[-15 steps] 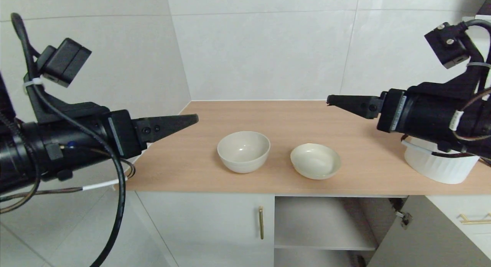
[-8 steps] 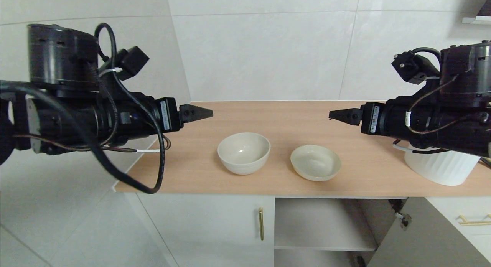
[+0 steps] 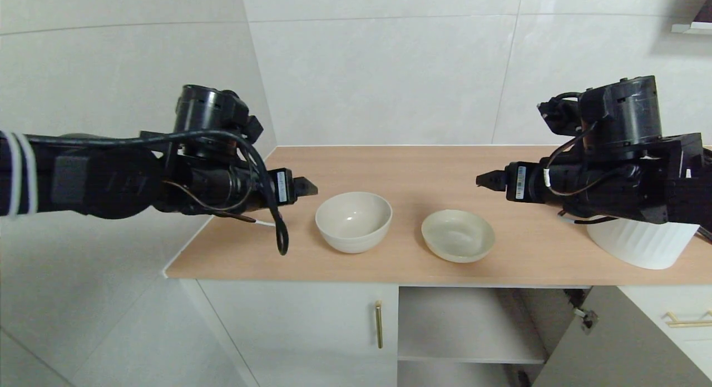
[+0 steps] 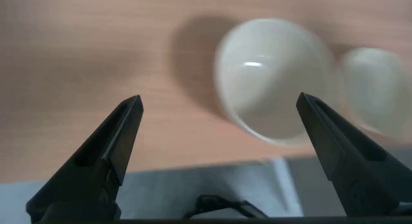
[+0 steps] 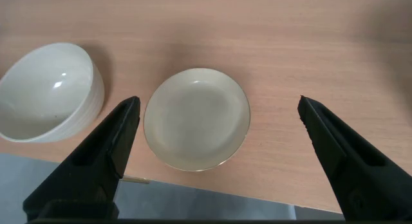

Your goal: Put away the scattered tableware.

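A deep cream bowl (image 3: 354, 219) (image 4: 273, 79) (image 5: 48, 89) and a shallow cream dish (image 3: 458, 234) (image 5: 197, 118) (image 4: 378, 89) sit side by side on the wooden countertop (image 3: 423, 170). My left gripper (image 3: 309, 188) (image 4: 219, 105) hovers above the counter just left of the deep bowl, fingers spread open and empty. My right gripper (image 3: 483, 180) (image 5: 219, 105) hangs above the counter to the right of the shallow dish, open and empty, with the dish between its fingers in the right wrist view.
A white ribbed container (image 3: 639, 239) stands at the counter's right end under the right arm. Below the counter, a cabinet compartment (image 3: 461, 326) stands open with a shelf inside; a closed door with a gold handle (image 3: 378, 323) is to its left. Tiled walls close off the back and left.
Both arms have extended forward over the counter, tips nearing the bowls, and their wrists have rolled. Bowl and dish have not moved.
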### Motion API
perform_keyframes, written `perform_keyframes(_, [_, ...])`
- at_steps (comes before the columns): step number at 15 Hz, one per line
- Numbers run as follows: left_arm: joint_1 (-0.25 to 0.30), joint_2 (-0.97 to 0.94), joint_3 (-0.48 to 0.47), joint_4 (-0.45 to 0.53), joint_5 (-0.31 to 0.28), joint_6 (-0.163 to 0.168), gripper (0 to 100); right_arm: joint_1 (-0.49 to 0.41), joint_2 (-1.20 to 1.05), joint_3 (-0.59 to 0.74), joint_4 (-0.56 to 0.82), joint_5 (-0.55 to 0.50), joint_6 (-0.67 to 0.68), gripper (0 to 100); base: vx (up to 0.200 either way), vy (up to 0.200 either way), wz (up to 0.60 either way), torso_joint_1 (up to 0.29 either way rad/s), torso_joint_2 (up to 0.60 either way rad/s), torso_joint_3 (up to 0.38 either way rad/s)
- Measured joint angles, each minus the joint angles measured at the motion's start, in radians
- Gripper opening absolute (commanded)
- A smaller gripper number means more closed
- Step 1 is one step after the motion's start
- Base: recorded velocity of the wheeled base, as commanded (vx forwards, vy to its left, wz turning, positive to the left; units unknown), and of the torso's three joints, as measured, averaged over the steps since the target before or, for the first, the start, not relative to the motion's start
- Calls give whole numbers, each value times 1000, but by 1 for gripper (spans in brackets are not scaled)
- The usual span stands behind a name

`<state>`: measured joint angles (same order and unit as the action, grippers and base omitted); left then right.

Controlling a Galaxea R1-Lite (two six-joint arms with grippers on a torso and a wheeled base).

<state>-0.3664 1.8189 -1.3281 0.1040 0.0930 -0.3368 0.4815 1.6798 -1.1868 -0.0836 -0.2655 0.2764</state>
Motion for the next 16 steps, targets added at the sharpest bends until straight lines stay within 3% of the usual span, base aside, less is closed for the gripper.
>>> perform_keyframes(3, [-33, 93, -28, -1, 80, -1, 100, 0, 13, 0, 0, -3, 0, 100, 0, 0, 0, 0, 0, 0])
perform_keyframes(9, [-58, 214, -79, -2, 93, -2, 100, 3, 19, 1, -3, -3, 13, 100, 0, 0, 0, 0, 0, 0])
perform_keyframes(10, [-58, 228, -87, -3, 93, -2, 0, 2, 19, 1, -3, -3, 14, 100, 0, 0, 0, 0, 0, 0])
perform_keyframes(14, [-65, 263, -105, -3, 89, -3, 0, 1, 19, 2, -3, -3, 16, 100, 0, 0, 0, 0, 0, 0])
perform_keyframes(16, [-77, 279, -117, -11, 89, -20, 0, 1, 19, 3, -2, -4, 14, 100, 0, 0, 0, 0, 0, 0])
